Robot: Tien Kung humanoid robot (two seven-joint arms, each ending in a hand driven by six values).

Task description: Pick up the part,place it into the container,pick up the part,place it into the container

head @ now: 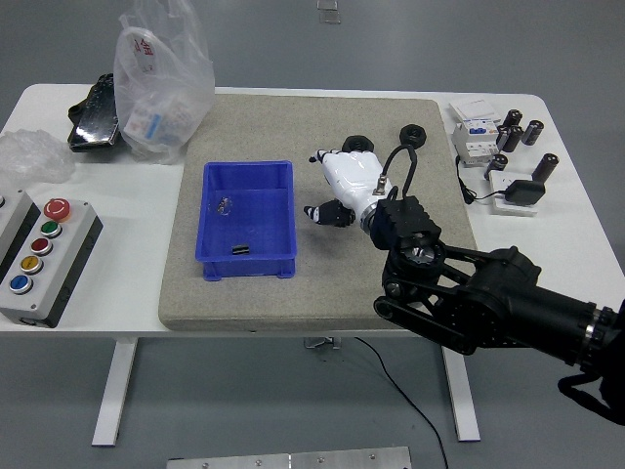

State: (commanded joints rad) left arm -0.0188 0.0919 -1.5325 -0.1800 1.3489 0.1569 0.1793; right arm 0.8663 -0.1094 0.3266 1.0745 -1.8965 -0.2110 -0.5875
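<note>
A blue container (247, 220) sits on the grey mat (312, 283), holding a small black part (239, 249) near its front and a small metal piece (225, 205) at its left. My right hand (342, 186), white with black fingertips, hovers just right of the container with fingers spread and nothing in them. It partly covers one black nut (361, 143). A second black nut (414, 134) lies free on the mat's far right. The left arm does not show.
A button box (39, 256) stands at the left edge, a plastic bag (161, 83) and a black item (93, 115) at the far left. Breakers and black cylinders (508, 137) crowd the right end. A black cable hangs below the table.
</note>
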